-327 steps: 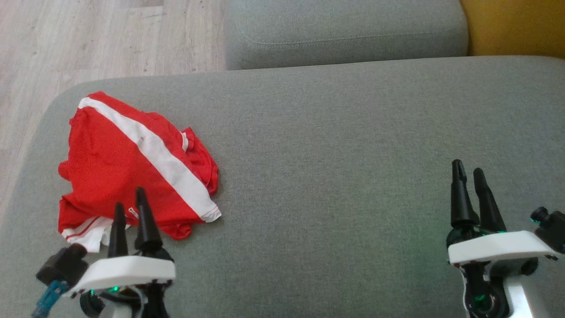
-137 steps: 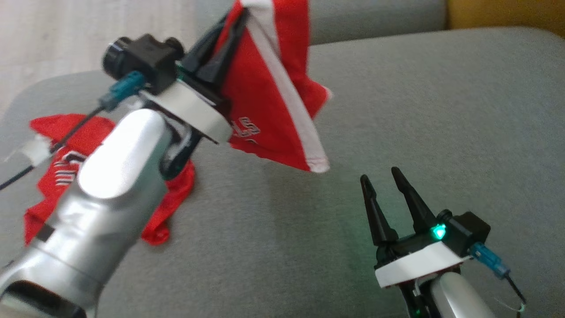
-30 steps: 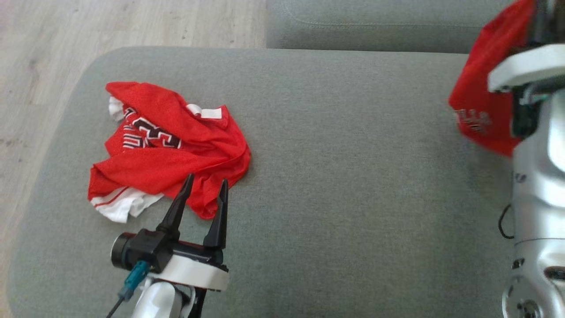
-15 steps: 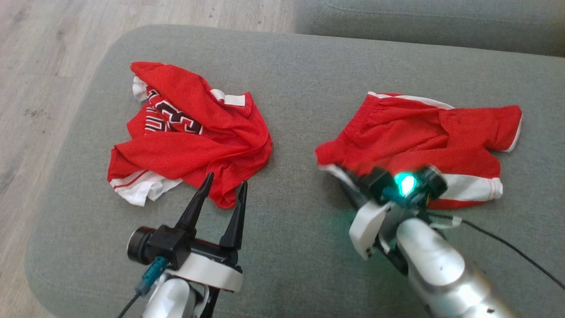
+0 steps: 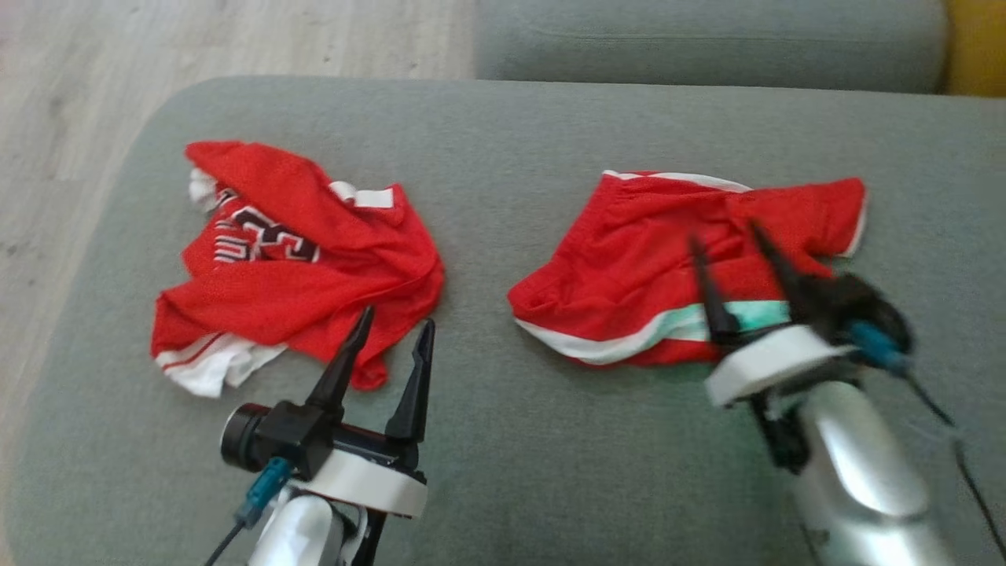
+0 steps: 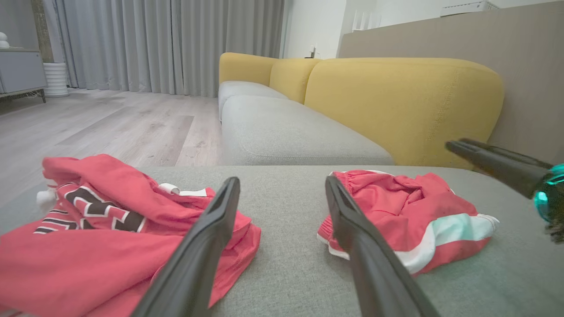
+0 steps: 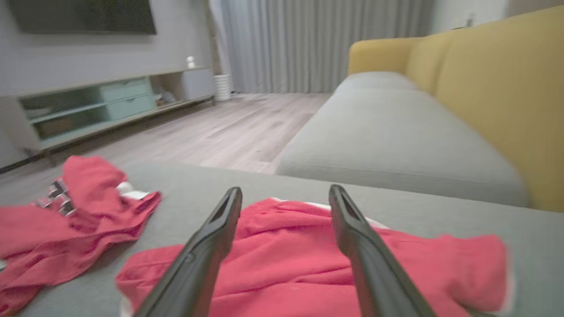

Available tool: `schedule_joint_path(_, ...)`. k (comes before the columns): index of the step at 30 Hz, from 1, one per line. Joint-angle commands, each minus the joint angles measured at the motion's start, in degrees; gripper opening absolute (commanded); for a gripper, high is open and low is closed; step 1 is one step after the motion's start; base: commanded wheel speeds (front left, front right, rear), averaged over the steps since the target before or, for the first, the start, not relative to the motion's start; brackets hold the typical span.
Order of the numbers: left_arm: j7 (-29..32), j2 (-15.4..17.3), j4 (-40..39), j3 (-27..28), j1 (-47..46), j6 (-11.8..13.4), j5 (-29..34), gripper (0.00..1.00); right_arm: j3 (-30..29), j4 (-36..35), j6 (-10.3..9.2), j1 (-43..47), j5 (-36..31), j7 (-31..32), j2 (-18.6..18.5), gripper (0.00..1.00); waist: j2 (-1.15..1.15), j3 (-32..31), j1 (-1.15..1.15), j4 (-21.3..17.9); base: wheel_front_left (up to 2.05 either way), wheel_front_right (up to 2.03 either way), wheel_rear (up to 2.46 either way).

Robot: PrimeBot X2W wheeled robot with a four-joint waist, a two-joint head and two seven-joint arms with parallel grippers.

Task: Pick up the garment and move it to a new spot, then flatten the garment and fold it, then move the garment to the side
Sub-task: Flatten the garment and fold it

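Observation:
The garment, red shorts point(image 5: 629, 267) with a white side stripe, lies crumpled on the right half of the grey cushion point(image 5: 487, 440). My right gripper point(image 5: 725, 233) hovers over its near right part, open, with nothing between the fingers. In the right wrist view the shorts point(image 7: 308, 264) spread beneath the open right gripper point(image 7: 285, 189). My left gripper point(image 5: 398, 316) stands open at the near edge of a red jersey point(image 5: 299, 275), which lies on the cushion's left half. In the left wrist view the open left gripper point(image 6: 282, 179) points between the jersey point(image 6: 110, 220) and the shorts point(image 6: 396, 207).
A second grey seat cushion point(image 5: 707, 39) adjoins at the back, with a yellow backrest point(image 6: 396, 101) behind it. Wooden floor point(image 5: 157, 47) lies beyond the cushion's left edge. Bare cushion separates the two garments. A low TV cabinet point(image 7: 88, 105) stands across the room.
My right gripper has stayed open and moved to the right over the shorts; the shorts now lie loose. The head camera shifted. The left gripper stayed open by the jersey.

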Motion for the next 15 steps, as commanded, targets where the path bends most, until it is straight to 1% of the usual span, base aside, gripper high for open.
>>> schedule_joint_path(1,-0.37,-0.02,-2.13,1.99,-1.53,0.18,0.22,1.0,0.3,-2.18,-0.04,0.09,-0.06,-0.6,0.63,1.0,0.0,-0.25,0.0,-1.27,0.0,0.0,0.0)
schedule_joint_path(3,-0.37,-0.02,-2.42,2.3,-1.35,0.2,0.21,1.0,-3.89,-4.79,-0.04,2.79,0.02,-0.62,0.63,1.0,0.0,-0.34,0.0,-2.59,0.0,0.0,0.0)
schedule_joint_path(6,-0.37,-0.03,-2.57,2.75,-1.04,0.25,0.28,1.0,-7.42,-6.33,-0.04,6.62,0.52,-0.63,0.64,1.0,0.0,-0.27,0.0,-4.5,0.0,0.0,0.0)
schedule_joint_path(11,-0.37,-0.03,-2.58,2.7,-1.04,0.15,0.42,1.0,-8.8,-6.52,-0.04,10.2,1.9,-0.63,0.64,1.0,0.0,0.73,0.0,-6.54,0.0,0.0,0.0)
schedule_joint_path(15,-0.37,-0.03,-2.82,2.59,-1.75,0.05,0.59,1.0,-9.63,-7.34,-0.04,9.99,1.9,-0.64,0.64,1.0,0.0,2.42,0.0,-7.01,0.0,0.0,0.0)
